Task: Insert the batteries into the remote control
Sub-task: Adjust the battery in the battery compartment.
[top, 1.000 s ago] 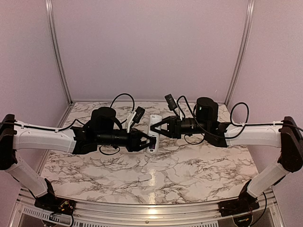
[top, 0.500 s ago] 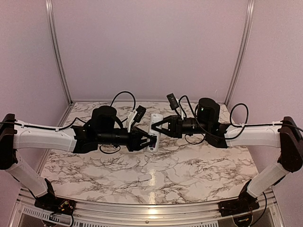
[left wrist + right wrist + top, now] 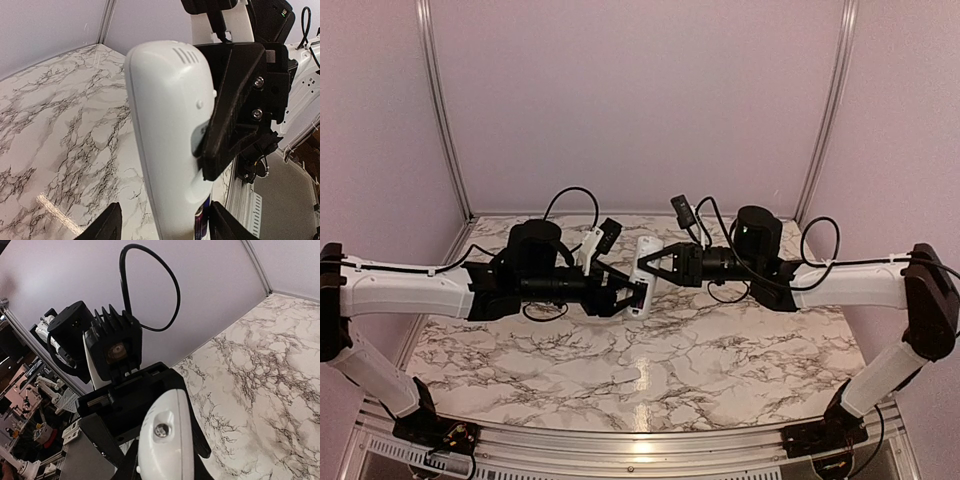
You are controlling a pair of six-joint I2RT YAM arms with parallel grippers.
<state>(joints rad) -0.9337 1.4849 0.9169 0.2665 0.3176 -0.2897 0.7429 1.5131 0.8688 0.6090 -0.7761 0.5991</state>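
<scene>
The marble tabletop (image 3: 720,350) lies bare beneath the two arms, which reach in from either side and meet above its middle. Nothing in the task rests on it. The remote control (image 3: 165,130) hangs in the air between the arms, standing roughly on end with its rounded, vented end up.

The right gripper (image 3: 650,268) has its fingers (image 3: 232,105) clamped across the remote's upper half and carries it alone. The left gripper (image 3: 635,296) sits at the lower end with its fingers (image 3: 102,227) apart, one on each side of the body and not squeezing it.

The remote looks like a light, hollow, rigid plastic shell with smooth, curved sides. It should not bend, but it could pivot or slide in a narrow pinch. The flat faces across the body's width give the surest hold, well away from the end that takes the cells, so that end is free to work on. Pushing hard against it would likely lever it around the right fingers, so any press wants to run toward them.

A dark sliver (image 3: 200,224) shows at the remote's lower edge, just beside the left gripper's far finger. It looks like one of the batteries. From above, a battery also shows in the remote's open compartment, by the left fingertips.
</scene>
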